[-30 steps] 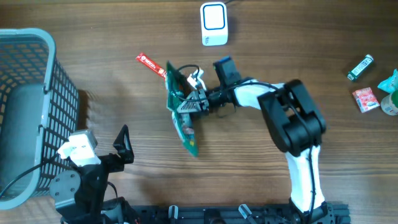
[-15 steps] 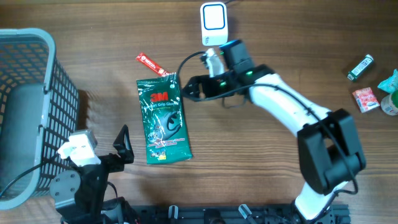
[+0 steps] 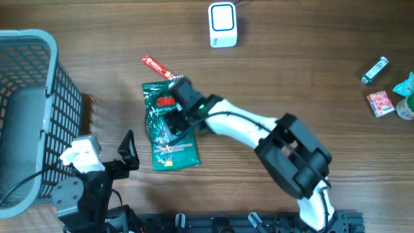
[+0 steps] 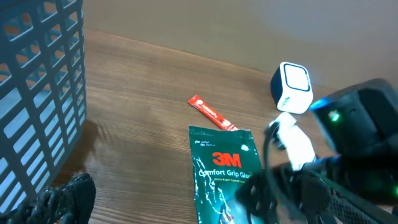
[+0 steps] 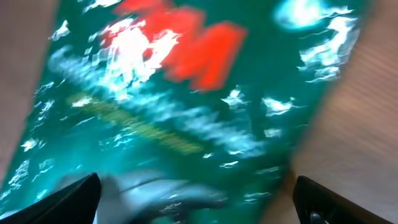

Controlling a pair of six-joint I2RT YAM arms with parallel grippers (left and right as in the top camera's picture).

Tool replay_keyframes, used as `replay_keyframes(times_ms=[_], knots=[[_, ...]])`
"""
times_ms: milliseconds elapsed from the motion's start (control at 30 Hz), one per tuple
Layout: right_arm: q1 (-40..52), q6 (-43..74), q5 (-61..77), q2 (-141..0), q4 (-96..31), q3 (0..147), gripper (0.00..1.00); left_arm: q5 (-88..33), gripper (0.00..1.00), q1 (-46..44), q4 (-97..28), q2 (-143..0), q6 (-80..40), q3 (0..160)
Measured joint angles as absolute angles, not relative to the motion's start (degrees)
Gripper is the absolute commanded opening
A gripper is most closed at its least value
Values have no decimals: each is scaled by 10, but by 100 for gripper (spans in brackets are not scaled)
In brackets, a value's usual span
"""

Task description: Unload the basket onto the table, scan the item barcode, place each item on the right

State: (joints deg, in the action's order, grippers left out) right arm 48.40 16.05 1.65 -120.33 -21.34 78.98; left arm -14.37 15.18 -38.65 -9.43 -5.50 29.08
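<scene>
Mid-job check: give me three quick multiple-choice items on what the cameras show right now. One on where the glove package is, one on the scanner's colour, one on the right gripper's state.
1. The green 3M package lies:
A. flat on the table, just below the red stick packet
B. lifted in the air
C. propped upright

2. The scanner has a body that is:
A. black
B. white
C. red

3. The right gripper is:
A. shut on the package
B. shut on nothing
C. open over the package

Answers:
1 A: the overhead view shows it flat on the wood.
2 B: the casing is white, with a blue-rimmed window.
3 C: the right wrist view shows both fingers spread wide with the package beneath.
</scene>
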Motion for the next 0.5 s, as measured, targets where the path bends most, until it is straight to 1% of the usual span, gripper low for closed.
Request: replay_keyframes(times_ms=[67,100,133,167,200,233,367,433,500], knots=[[521,146,-2,-1206,-216,791,99,-144,100,152,-387,-94,-55,291],[533,141,-12,-1210,-216,795,96,-144,100,152,-387,-94,-55,291],[538,133,-20,-1217,-218,803,81,-144,100,152,-387,-94,-55,291],[536,124,-24,-1228,-230,820,46,-144,100,152,-387,-94,-55,291],[533,114,-31,-1240,-252,838,14,-144,100,152,-387,-94,-55,291],[525,102,-30,-1252,-268,859,4,-144,100,152,-386,-94,-55,291],[514,89,-58,-1261,-331,891,4,-144,100,152,-387,-94,-55,291],[512,89,-116,-1258,-382,896,4,-144,100,152,-387,-94,-55,291],[507,116,-226,-1253,-482,896,4,-144,100,152,-387,-94,-55,291]])
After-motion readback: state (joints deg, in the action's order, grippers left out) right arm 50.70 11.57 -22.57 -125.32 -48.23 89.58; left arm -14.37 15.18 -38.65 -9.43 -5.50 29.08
